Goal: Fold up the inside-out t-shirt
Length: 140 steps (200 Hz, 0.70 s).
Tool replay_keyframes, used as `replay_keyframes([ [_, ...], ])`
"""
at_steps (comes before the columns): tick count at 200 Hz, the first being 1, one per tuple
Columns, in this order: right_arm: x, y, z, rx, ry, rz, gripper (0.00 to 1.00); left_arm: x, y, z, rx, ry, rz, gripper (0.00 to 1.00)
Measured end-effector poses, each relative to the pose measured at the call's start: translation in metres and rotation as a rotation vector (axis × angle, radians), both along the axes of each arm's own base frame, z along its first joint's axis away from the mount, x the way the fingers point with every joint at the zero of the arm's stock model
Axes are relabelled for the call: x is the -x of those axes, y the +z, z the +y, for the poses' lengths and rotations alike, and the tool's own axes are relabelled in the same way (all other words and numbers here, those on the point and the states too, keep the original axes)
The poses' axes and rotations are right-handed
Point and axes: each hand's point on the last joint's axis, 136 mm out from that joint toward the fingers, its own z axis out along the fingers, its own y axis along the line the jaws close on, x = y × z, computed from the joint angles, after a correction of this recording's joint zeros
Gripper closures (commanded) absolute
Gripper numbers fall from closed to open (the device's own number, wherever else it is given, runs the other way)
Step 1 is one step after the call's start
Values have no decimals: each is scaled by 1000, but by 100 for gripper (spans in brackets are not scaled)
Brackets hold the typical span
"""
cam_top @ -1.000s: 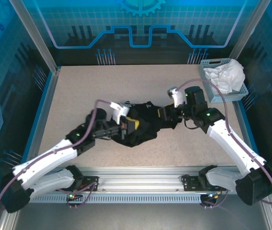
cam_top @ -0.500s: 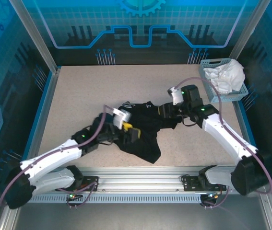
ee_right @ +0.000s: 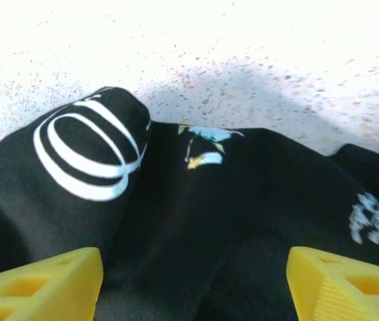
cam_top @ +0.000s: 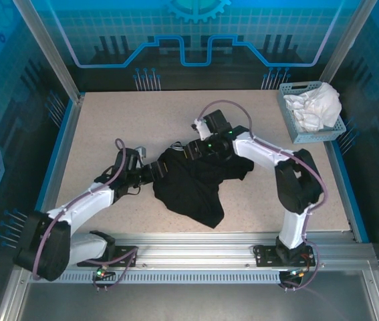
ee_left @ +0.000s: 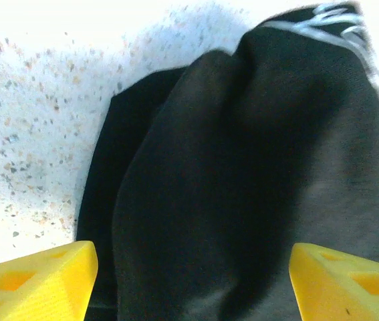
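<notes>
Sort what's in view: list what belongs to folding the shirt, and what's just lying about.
Belongs to the job: black t-shirt; left gripper and right gripper, both open at the shirt.
Just lying about: grey basket at the table's far right corner; white cloth bundled in it.

White-and-black arms, purple cables, yellow wedge-shaped jaws with hollow cells.
</notes>
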Motion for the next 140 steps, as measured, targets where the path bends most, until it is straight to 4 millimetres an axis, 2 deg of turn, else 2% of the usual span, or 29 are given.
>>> replay_keyframes([
  [16,1,-14,12,-36,15,53,41,0,-16,-7,32,-16,50,42],
  [26,4,-21,18,-65,31,86,58,0,-25,-13,68,-19,80,55],
  [38,7,-23,25,-107,41,117,79,3,-36,-18,105,-25,112,76],
  [53,8,-16,32,-162,55,133,96,6,-40,-23,136,-34,129,95],
  [59,7,-11,34,-187,60,132,100,4,-38,-24,148,-35,124,100],
  [83,-3,15,25,-255,40,113,100,-7,-18,-24,168,-35,64,100],
  [96,-14,47,7,-289,8,48,100,-21,9,-24,177,-28,-9,100],
  [108,-21,85,-13,-321,-23,-40,100,-38,49,-24,185,-34,-119,100],
  [126,-18,157,-46,-353,-54,-249,100,-60,132,-30,211,-65,-338,100],
  [132,-10,183,-53,-363,-52,-331,100,-62,163,-33,217,-85,-427,100],
  [140,4,213,-61,-376,-44,-438,98,-61,195,-36,218,-110,-519,100],
])
